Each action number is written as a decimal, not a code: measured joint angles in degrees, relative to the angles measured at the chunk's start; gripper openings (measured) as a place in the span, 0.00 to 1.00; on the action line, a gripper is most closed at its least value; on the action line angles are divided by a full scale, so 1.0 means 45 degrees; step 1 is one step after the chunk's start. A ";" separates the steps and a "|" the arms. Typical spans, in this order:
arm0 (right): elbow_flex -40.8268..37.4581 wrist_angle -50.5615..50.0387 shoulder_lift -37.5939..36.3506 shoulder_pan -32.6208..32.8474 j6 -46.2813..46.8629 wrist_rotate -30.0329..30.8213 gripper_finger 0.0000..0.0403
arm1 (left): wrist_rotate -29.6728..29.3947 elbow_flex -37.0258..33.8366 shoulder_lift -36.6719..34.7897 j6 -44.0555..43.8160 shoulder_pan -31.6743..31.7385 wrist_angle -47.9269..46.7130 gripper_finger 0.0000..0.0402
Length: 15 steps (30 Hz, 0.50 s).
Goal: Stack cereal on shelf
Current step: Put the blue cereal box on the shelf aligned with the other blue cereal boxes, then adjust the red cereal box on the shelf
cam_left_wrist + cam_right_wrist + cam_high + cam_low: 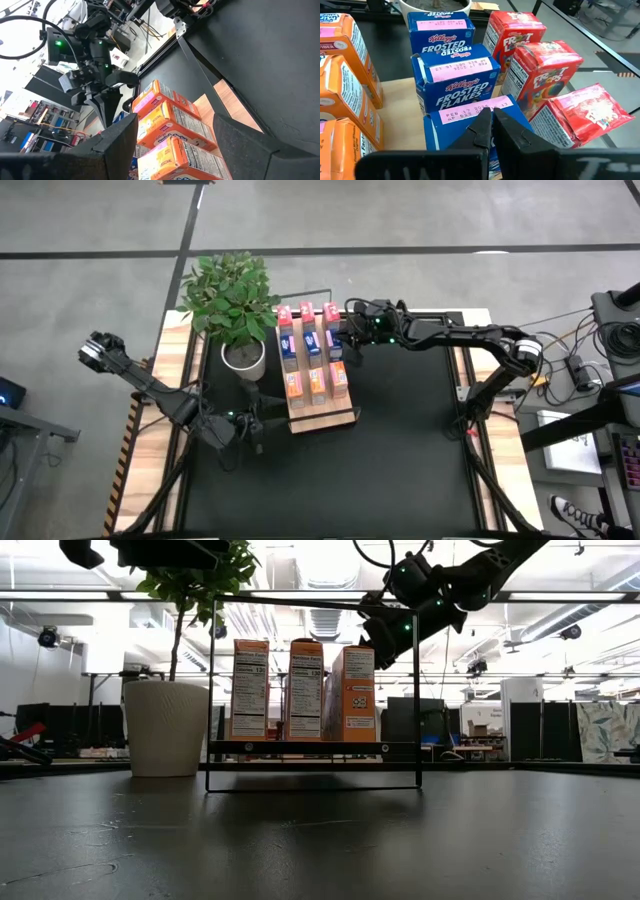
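On the long light-wood shelf [340, 416] with its black wire frame, the small printed cardboard cereal boxes [312, 350] stand in three rows, and the right gripper [491, 131], jaws together and empty, hovers directly over the nearest blue box [470, 117], far nearer than the left gripper [252, 424], jaws apart.

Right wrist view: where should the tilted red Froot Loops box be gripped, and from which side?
Likely from above, at its upper end: the tilted Froot Loops box leans away from the blue Frosted Flakes box, so its pink-labelled top stands clear while neighbours crowd its base. The right gripper, shut, hovers over the nearest blue box; the left gripper waits open by the shelf.
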 joint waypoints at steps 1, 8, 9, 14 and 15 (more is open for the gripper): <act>0.0001 0.0000 0.0000 0.0000 0.0001 0.0000 0.02 | -0.0004 0.0000 0.0000 0.0000 0.0000 -0.0019 0.60; 0.0001 0.0016 -0.0024 0.0000 0.0006 0.0005 0.02 | -0.0001 0.0000 0.0000 -0.0005 0.0000 -0.0072 0.60; 0.0001 0.0067 -0.0048 0.0000 0.0006 0.0010 0.02 | -0.0004 0.0000 0.0000 -0.0005 0.0004 -0.0072 0.60; 0.0011 0.0356 -0.0320 0.0000 0.0006 0.0015 0.02 | -0.0005 0.0000 0.0000 -0.0010 0.0000 -0.0081 0.60; 0.0069 0.0344 -0.0345 0.0000 0.0006 0.0015 0.02 | -0.0005 0.0000 0.0000 -0.0010 0.0000 -0.0087 0.60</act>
